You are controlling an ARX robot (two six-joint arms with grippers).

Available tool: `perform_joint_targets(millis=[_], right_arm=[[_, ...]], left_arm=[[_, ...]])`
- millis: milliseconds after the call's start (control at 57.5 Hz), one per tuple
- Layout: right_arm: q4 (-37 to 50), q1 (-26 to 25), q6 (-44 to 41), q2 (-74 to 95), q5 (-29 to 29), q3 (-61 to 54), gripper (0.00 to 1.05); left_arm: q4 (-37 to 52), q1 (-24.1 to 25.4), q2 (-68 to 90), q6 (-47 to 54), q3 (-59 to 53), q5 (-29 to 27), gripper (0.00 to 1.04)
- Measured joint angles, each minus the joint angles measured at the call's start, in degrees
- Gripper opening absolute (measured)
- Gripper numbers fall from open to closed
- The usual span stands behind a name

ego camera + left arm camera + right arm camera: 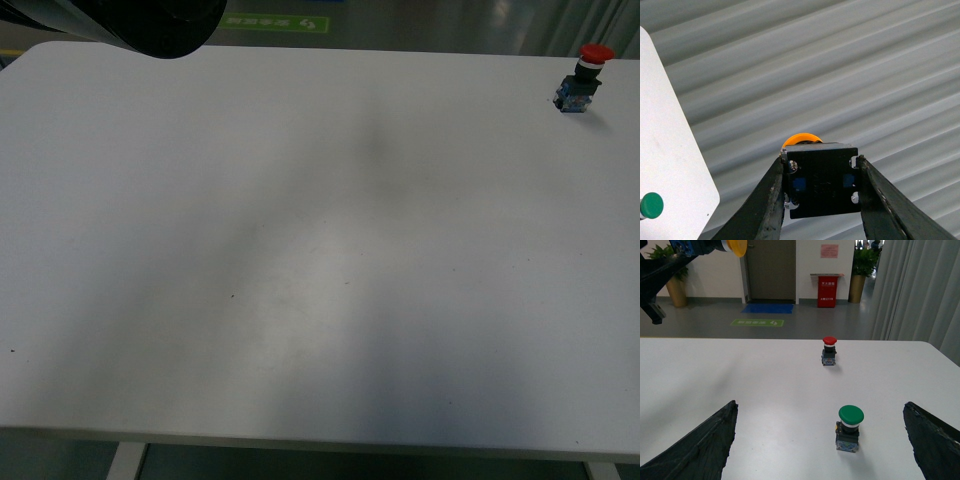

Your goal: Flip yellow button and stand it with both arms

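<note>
Though its cap is mostly hidden, left tool [821, 161] grasps yellow button [822, 186]; right tool [820, 404] gapes.

Office lobby: potted plants [864, 262], door [772, 270]

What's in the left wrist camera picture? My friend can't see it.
Two dark jaws clamp the black blocky body of a small push-button with a yellow-orange cap, held up before a grey ribbed wall. Beside it shows the rounded corner of a white table with a green-capped button on it.
</note>
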Motion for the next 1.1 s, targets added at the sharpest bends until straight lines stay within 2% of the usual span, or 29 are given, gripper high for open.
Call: perform_joint_targets(millis=[313,348,365,470,626,800,1096], right_arm=[[-0.04,-0.02,0.22,0.04,-0.22,0.0,0.97],[-0.57,-0.24,5.51,2.99,-5.7,1.09,0.97],[1.95,0.55,9.29,7.23,-7.85,2.1,0.97],[21.35,7.17,30.82,31.34,-9.22,10.67,0.97],[30.77,7.5,43.54,50.4,-10.01,19.56,0.97],[32.44,8.35,49.92,61.88,-9.9,26.16,0.97],[32.94,10.1,51.45,72.41,-8.13,34.21,0.97]], left_arm=[[-0.11,-0.04,-0.02,0.76,-0.22,0.0,0.35],[-0.11,-0.02,-0.02,0.76,-0.22,0.02,0.35],[-0.11,-0.02,-0.02,0.76,-0.22,-0.11,0.35],[-0.11,-0.09,-0.02,0.79,-0.22,0.07,0.35],[-0.11,-0.09,-0.02,0.81,-0.22,0.04,0.35],[-0.11,-0.09,-0.02,0.81,-0.22,0.04,0.35],[-0.11,-0.09,-0.02,0.79,-0.22,0.04,0.35]])
